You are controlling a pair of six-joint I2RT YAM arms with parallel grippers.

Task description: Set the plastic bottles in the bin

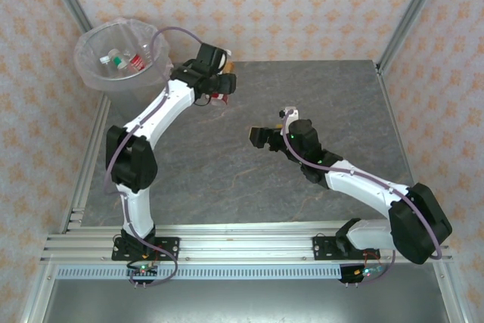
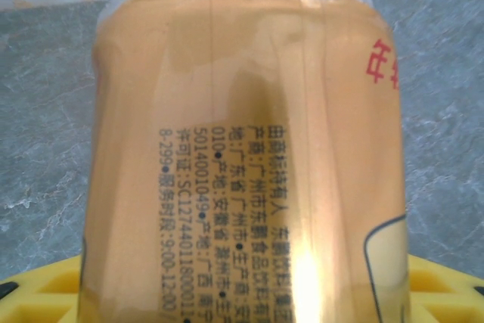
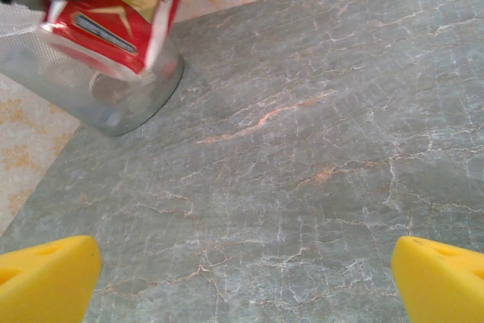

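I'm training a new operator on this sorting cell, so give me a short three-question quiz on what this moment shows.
1. True or false: the right hand is open with nothing in it.
2. The label of the bottle in the left hand is: A blue, B orange, C green.
3. Fill in: a few bottles already lie in the ____.
Key: 1 true; 2 B; 3 bin.
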